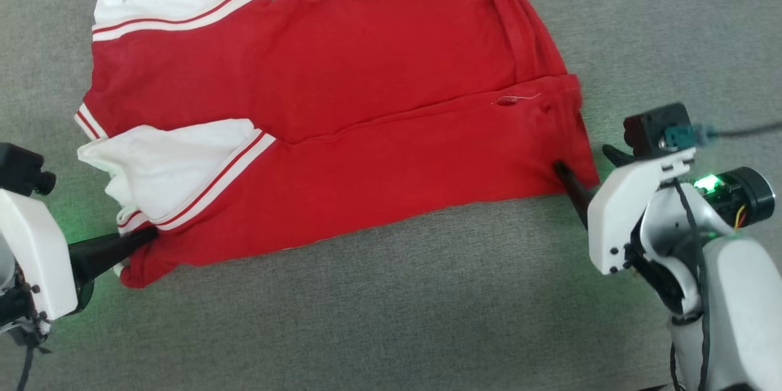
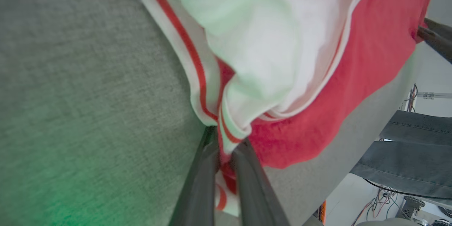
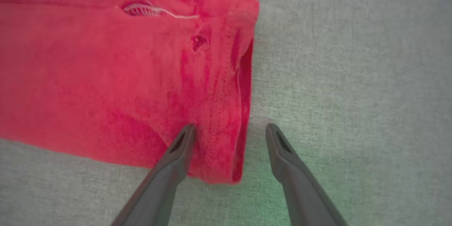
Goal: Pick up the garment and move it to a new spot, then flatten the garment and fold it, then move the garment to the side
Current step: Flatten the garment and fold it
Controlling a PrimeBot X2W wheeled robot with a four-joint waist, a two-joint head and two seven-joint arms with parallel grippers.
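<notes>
Head view first: where do we find the garment?

We see the garment lying on the grey surface, folded lengthwise into a long red band. Its two white sleeves are at its left end and its hem is at its right end.

What does our left gripper have?

Our left gripper meets the garment at its near left corner, just under the nearer sleeve. In the left wrist view we see its two fingers almost together, with the striped sleeve trim pinched between them. We count it as clamped on the garment.

And the right one?

Our right gripper stands wide apart at the garment's near right corner. In the right wrist view, one finger rests on the red cloth just inside the hem. The other lies on the bare surface just beside the hem. The hem's corner sits between them, and we see nothing gripped.

Anything else on the cloth?

We notice a small hole near the hem, and a bit of white thread just beyond it. Green light tints the surface beside both ends of the garment.
</notes>
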